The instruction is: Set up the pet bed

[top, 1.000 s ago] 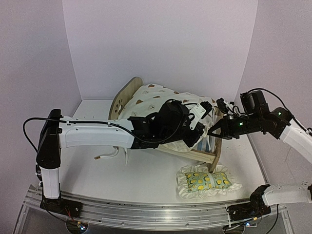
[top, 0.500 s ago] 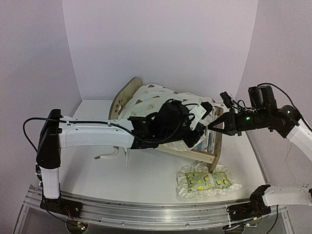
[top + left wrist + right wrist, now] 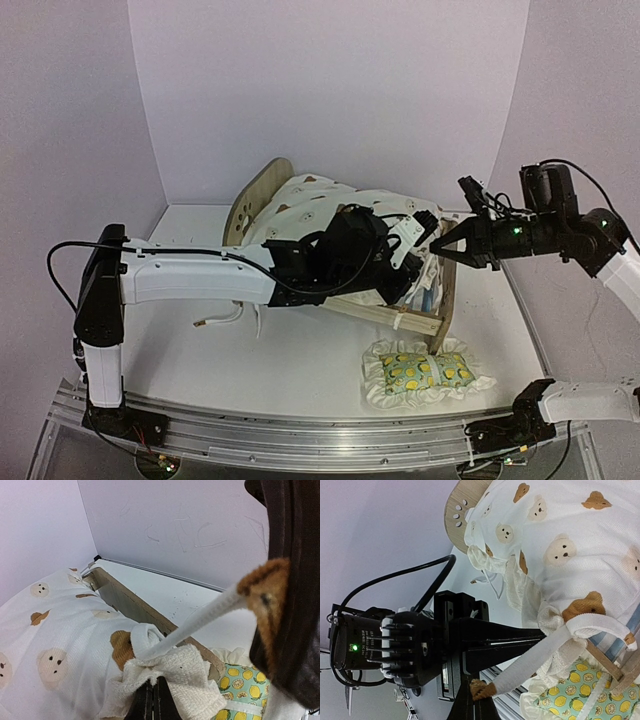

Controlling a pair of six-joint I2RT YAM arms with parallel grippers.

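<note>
The pet bed, a light-wood frame with a rounded headboard and low rail, stands mid-table; its striped base shows under the cushion. The cream bear-print cushion lies bunched on top of it. My left gripper is shut on the cushion's ruffled corner at the bed's foot end. A white tie runs taut from that corner. My right gripper is shut on the tie's brown tip, close above the left gripper.
A green lemon-print pillow lies on the table in front of the bed's foot end. Loose white ties trail on the table left of the bed. Walls close in the back and both sides.
My right gripper has risen and drawn back to the right, pulling the tie straighter. The left arm has stayed put.
</note>
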